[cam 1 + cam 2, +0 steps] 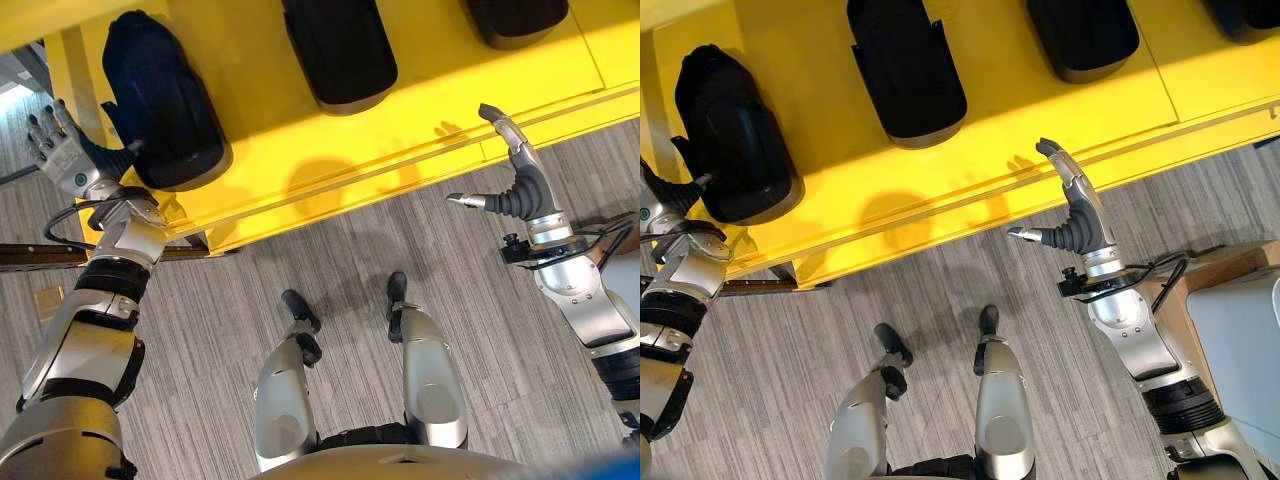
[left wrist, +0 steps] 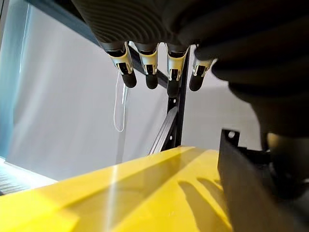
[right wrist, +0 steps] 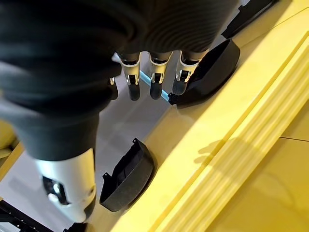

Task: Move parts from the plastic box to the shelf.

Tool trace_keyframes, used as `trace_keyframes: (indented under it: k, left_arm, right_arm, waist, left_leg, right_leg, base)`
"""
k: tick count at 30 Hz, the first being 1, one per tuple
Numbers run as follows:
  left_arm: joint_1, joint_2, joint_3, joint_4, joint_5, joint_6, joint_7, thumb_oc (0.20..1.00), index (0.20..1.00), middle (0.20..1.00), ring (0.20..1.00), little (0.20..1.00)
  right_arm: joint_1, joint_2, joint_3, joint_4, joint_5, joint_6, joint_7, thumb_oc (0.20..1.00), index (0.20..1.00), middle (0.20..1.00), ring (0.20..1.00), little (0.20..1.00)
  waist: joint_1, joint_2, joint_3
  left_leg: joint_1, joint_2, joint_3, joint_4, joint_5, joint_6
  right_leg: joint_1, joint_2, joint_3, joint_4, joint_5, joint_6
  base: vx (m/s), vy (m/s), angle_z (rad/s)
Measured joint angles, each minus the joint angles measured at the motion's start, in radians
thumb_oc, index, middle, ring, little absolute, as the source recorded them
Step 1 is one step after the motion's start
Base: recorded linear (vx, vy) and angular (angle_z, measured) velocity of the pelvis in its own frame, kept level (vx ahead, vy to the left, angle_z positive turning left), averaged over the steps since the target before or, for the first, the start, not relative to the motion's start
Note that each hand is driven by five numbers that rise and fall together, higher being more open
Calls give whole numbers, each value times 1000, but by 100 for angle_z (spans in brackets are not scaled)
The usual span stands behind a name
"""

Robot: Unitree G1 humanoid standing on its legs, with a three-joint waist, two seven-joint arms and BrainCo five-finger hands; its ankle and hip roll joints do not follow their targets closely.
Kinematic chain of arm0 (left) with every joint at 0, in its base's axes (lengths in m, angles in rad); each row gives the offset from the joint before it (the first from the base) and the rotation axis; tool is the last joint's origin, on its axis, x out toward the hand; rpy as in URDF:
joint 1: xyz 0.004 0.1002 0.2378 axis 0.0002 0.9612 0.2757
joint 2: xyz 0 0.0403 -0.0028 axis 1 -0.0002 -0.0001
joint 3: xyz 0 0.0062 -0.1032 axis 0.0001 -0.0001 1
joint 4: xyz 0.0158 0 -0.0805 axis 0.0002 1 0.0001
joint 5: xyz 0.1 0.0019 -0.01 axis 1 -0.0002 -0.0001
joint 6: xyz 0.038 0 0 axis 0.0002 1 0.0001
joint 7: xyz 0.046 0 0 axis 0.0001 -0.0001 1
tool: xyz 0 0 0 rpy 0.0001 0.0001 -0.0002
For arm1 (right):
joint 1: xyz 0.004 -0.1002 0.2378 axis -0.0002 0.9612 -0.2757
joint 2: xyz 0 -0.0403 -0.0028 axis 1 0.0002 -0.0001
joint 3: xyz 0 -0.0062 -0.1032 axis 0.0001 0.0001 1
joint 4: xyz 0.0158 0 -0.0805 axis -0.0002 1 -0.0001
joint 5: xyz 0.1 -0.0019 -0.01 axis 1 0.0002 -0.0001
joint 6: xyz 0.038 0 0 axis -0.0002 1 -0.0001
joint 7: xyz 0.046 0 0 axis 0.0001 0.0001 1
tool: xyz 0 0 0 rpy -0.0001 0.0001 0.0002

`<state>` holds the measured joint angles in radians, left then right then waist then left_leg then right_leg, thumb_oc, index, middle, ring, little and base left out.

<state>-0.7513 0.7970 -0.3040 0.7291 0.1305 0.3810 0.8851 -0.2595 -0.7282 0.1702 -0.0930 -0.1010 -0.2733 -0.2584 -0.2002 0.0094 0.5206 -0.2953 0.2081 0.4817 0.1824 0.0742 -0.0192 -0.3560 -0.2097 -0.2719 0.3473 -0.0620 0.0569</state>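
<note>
A yellow shelf [image 1: 400, 110] carries several black moulded parts: one at its left end [image 1: 160, 100], one in the middle [image 1: 340, 50] and one further right [image 1: 515, 18]. My left hand [image 1: 55, 140] is at the shelf's left end, right beside the leftmost part. Its fingers [image 2: 149, 67] are spread straight and hold nothing. That part's black edge [image 2: 246, 193] shows close by the hand. My right hand [image 1: 515, 170] hovers at the shelf's front edge, open and empty, fingers [image 3: 154, 77] pointing over the shelf towards two parts [image 3: 128, 179] [image 3: 210, 67].
A pale grey box [image 1: 1240, 340] stands on a brown base at the right edge, beside my right arm. Grey striped carpet [image 1: 350, 270] lies in front of the shelf. A dark shelf upright [image 2: 176, 111] rises behind the left end.
</note>
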Motion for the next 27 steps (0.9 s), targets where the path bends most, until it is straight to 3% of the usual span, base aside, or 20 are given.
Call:
trace_keyframes:
  k: [7,12,14,17,19,22,23,25,27]
  left_arm:
    - [8,13,54,-66,-4,-89,133,1000,1000,1000,1000,1000]
    - [223,14,185,-330,5,-212,169,1000,1000,1000,1000,1000]
    - [405,-33,225,-530,28,-269,158,1000,1000,1000,1000,1000]
    - [541,-131,243,-619,48,-340,119,1000,1000,1000,1000,1000]
    - [626,-185,243,-690,48,-392,71,1000,1000,1000,1000,1000]
    - [804,-296,232,-792,36,-558,-108,1000,1000,1000,1000,1000]
    - [829,-306,229,-804,35,-576,-135,1000,1000,1000,1000,1000]
    - [921,-356,229,-870,-82,-659,-309,1000,1000,1000,1000,1000]
    - [977,-346,192,-892,-170,-736,-482,1000,1000,1000,1000,1000]
  right_arm:
    - [40,3,-1,-6,15,0,1,1000,1000,1000,1000,1000]
    - [143,22,-6,-66,21,-2,13,1000,1000,1000,1000,1000]
    - [221,29,-10,-86,21,-6,35,1000,1000,1000,1000,1000]
    - [265,55,-10,-86,21,-9,68,1000,1000,1000,1000,1000]
    - [269,62,-4,-86,21,-12,104,1000,1000,1000,1000,1000]
    - [325,63,4,-86,37,-31,193,1000,1000,1000,1000,1000]
    - [335,63,4,-86,37,-32,206,1000,1000,1000,1000,1000]
    - [359,53,20,-90,37,-34,258,1000,1000,1000,1000,1000]
    - [377,49,54,-89,36,-41,306,1000,1000,1000,1000,1000]
  waist:
    - [5,1,-1]
    - [23,17,-14]
    - [54,52,-72]
    - [83,78,-144]
    - [99,81,-186]
    - [142,60,-268]
    - [148,55,-271]
    - [163,39,-282]
    - [196,19,-298]
  left_leg:
    - [43,-1,-1,-5,0,0]
    - [114,2,0,-26,-4,-10]
    - [133,2,-1,-45,-3,-16]
    - [171,-4,-6,-73,-2,-17]
    - [193,-8,-15,-89,-1,-18]
    - [212,-15,-34,-108,1,-22]
    - [212,-15,-40,-109,3,-24]
    - [212,-16,-57,-111,8,-27]
    - [208,-14,-82,-112,11,-30]
  right_leg:
    - [40,1,1,0,-6,-1]
    - [108,11,1,-21,-16,-1]
    - [132,18,-12,-44,-17,-1]
    - [175,21,-21,-67,-24,4]
    - [202,21,-34,-78,-31,9]
    - [231,17,-56,-82,-57,19]
    - [235,17,-61,-81,-58,19]
    - [250,17,-82,-84,-62,19]
    - [262,18,-105,-83,-69,17]
  base:
    - [36,-48,-1]
    - [49,-94,-3]
    - [2,-109,5]
    - [30,-84,8]
    - [4,-83,13]
    - [-54,-117,21]
    - [-92,-137,21]
    - [-92,-113,26]
    - [-105,-99,29]
